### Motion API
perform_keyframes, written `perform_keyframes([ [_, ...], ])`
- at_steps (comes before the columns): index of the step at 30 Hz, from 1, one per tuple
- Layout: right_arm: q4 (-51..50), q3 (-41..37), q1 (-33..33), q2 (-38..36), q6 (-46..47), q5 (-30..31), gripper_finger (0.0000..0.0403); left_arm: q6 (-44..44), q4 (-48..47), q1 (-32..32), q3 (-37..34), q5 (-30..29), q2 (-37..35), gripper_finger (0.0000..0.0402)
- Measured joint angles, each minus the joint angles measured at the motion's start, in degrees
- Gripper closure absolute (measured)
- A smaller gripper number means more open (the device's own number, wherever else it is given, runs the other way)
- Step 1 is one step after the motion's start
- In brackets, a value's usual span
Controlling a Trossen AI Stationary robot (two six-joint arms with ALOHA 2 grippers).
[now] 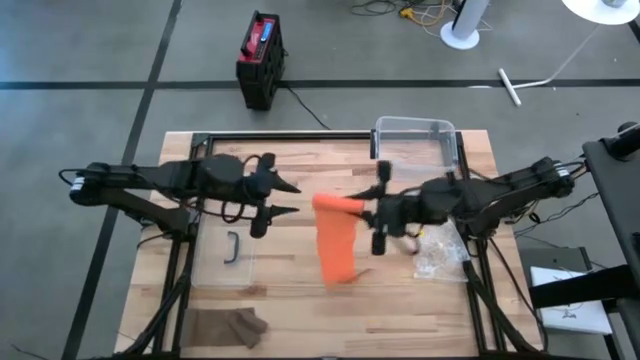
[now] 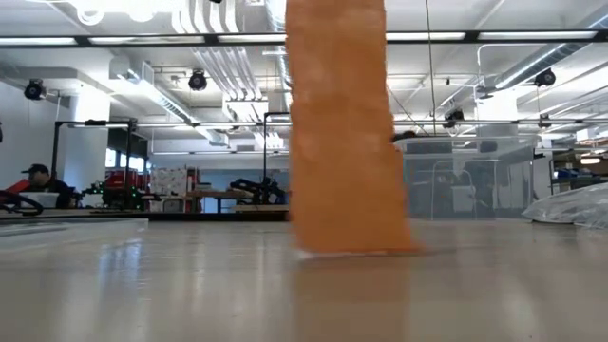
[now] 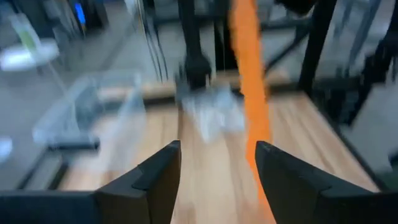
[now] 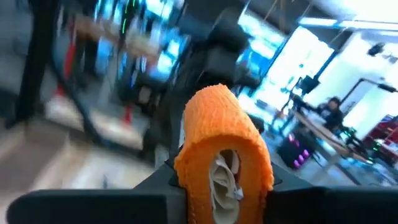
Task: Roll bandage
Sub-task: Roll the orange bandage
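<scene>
The orange bandage is partly rolled. Its roll (image 1: 335,205) is held up over the middle of the table, and its loose strip (image 1: 338,250) hangs down from it. In the low view the strip's lower end (image 2: 356,245) reaches the tabletop. My right gripper (image 1: 362,208) comes in from the table's right and is shut on the roll. My left gripper (image 1: 292,199) is open to the left of the roll, and nothing is between its fingers (image 3: 155,180). In the left wrist view the strip (image 3: 252,93) hangs ahead of it, apart from the fingers. My right gripper pinches the bandage's rolled end (image 4: 189,177) between its two fingers (image 4: 112,202). The fingers come in about level from the table's right. The roll is lifted clear. The unrolled strip hangs below it, with its lower end on the table.
A clear plastic bin (image 1: 415,135) stands at the far edge, and a clear bag (image 1: 440,255) lies under the right arm. A clear tray with a dark hook-shaped piece (image 1: 233,247) sits on the left. A brown cloth (image 1: 228,325) lies at the near left.
</scene>
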Motion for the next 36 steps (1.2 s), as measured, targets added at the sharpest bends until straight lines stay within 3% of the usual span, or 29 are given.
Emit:
perform_keyframes([
  [5,6.17,-4.59,-1.17,-0.99,4.28,-3.67,0.0333,3.29,22.88,-0.02,-11.12,0.08,-2.20,0.0208],
  [9,9.60,-6.69,-1.84,-1.03,5.84,-3.58,0.0339,4.13,33.64,-0.02,-15.04,0.17,-1.77,0.0214],
  [24,17.56,-7.52,-4.63,3.24,6.39,-3.81,0.0340,4.03,36.36,-0.02,-11.02,5.24,1.35,0.0229],
  [29,18.89,-7.52,-4.88,3.46,6.47,-4.09,0.0332,3.90,36.43,-0.04,-9.47,3.62,3.24,0.0243],
  [33,19.48,-7.52,-4.88,3.19,7.91,-6.47,0.0341,4.94,36.74,0.07,-8.54,2.77,4.36,0.0285],
  [36,19.79,-7.50,-4.88,3.10,10.25,-9.23,0.0345,6.30,36.71,0.09,-8.16,2.79,4.36,0.0353],
])
